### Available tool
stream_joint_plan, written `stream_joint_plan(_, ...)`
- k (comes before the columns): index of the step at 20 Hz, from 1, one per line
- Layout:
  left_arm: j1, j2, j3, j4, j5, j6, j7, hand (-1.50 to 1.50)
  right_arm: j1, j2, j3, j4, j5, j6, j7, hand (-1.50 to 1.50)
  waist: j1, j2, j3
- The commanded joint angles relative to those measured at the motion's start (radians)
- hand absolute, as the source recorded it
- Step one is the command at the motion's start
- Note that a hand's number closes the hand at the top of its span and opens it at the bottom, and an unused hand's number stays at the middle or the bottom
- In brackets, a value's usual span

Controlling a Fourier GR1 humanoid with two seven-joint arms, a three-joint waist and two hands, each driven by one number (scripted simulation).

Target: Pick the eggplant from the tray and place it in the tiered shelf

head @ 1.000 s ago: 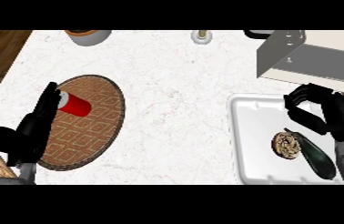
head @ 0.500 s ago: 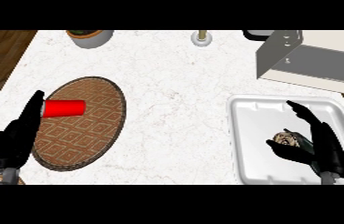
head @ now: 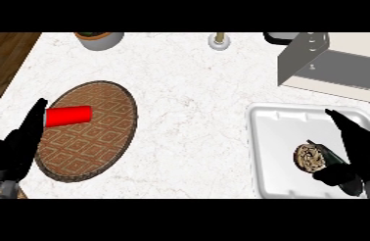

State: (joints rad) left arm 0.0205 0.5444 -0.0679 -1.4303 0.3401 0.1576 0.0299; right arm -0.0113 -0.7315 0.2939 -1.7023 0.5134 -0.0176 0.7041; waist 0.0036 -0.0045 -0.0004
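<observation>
The eggplant (head: 337, 158) lies at the right end of the white tray (head: 262, 152), just beside a round brown item (head: 311, 157) that shares the tray. From my screen it has not been lifted, so I judge the task barely begun. The pick, the carry and the placing are all left to do.

My right hand (head: 345, 134) is over the eggplant and partly hides it. It runs off the view's edge, so I cannot tell whether it has closed on the eggplant.

The tiered shelf (head: 318, 63) stands beyond the tray at the counter's far right, and I can see nothing on it from here.

Well apart, a red cup (head: 69, 115) lies on its side on a woven mat (head: 94, 142). My left hand (head: 20, 149) rests at the left edge, fingers straight and holding nothing.
</observation>
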Motion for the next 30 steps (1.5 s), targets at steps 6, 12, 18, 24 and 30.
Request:
stream_joint_plan(6,-0.027,-0.036,-0.021,0.031,-0.013,-0.020,0.015,0.00,-0.126,-0.075,0.129,-0.036,-0.085,0.492,0.264,-1.50,0.009,0.007,-0.002)
stream_joint_plan(12,-0.013,-0.032,0.018,0.050,-0.021,-0.054,0.022,0.00,-0.197,-0.041,0.121,0.085,-0.040,0.580,0.228,-1.50,0.004,0.005,0.000)
stream_joint_plan(18,-0.024,-0.102,0.027,0.106,-0.072,-0.055,-0.033,0.00,-0.148,-0.020,0.089,0.129,0.040,0.567,0.142,-1.50,-0.005,0.005,0.000)
stream_joint_plan(24,-0.033,-0.071,0.074,0.023,-0.074,-0.090,0.072,0.00,-0.204,0.032,0.057,0.287,0.139,0.571,0.060,-1.50,0.001,0.005,0.001)
stream_joint_plan(30,-0.009,-0.090,0.097,0.020,-0.091,-0.119,0.056,0.00,-0.224,0.081,0.059,0.495,0.268,0.430,-0.130,-1.50,0.004,0.006,0.001)
